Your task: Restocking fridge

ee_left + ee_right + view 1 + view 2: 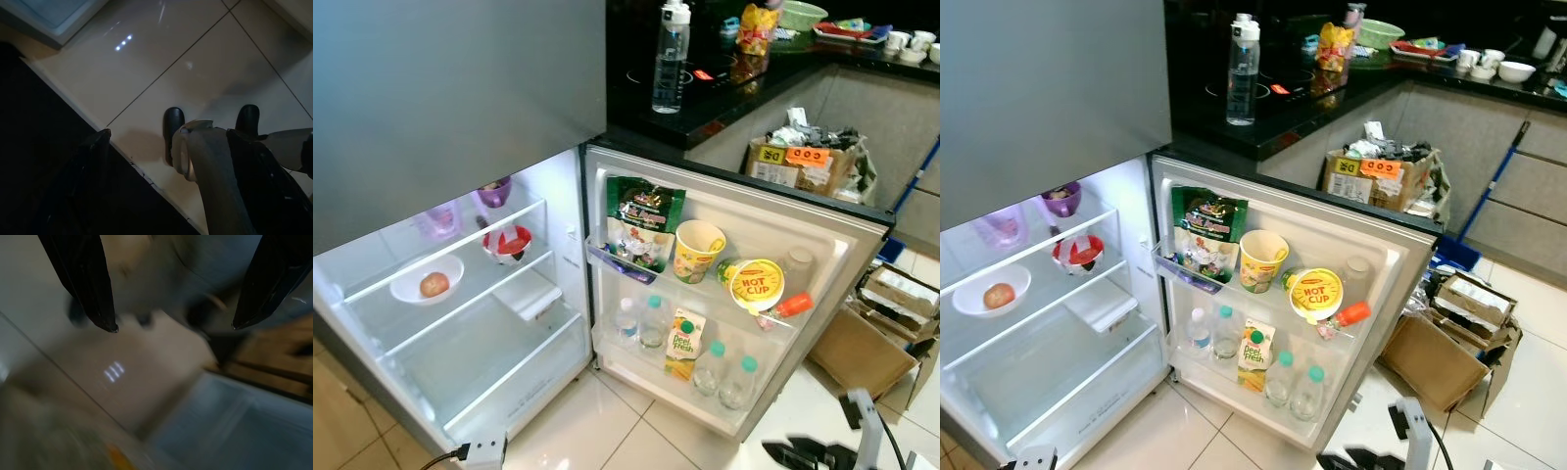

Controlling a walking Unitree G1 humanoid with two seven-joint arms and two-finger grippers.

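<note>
The fridge stands open, its lit shelves (460, 323) on the left and its door (842, 245) swung to the right. The door racks hold a green snack bag (644, 220), an upright yellow noodle cup (697, 250), a Hot Cup tub (754, 284) on its side, a juice carton (683, 345) and several small water bottles (651, 321). Inside are a white bowl with a round fruit (429, 281), a red-and-white bowl (507, 243) and purple cups (493, 192). My right gripper (798, 453) hangs low by the door, open (173, 328) and holding nothing. My left gripper (171, 133) is open over the floor tiles.
A tall water bottle (672, 57) stands on the black counter (705, 108) behind the door. A full cardboard box (803, 162) sits beyond the door. Flattened boxes (867, 348) lie on the floor to the right. Glossy tiles (597, 431) lie before the fridge.
</note>
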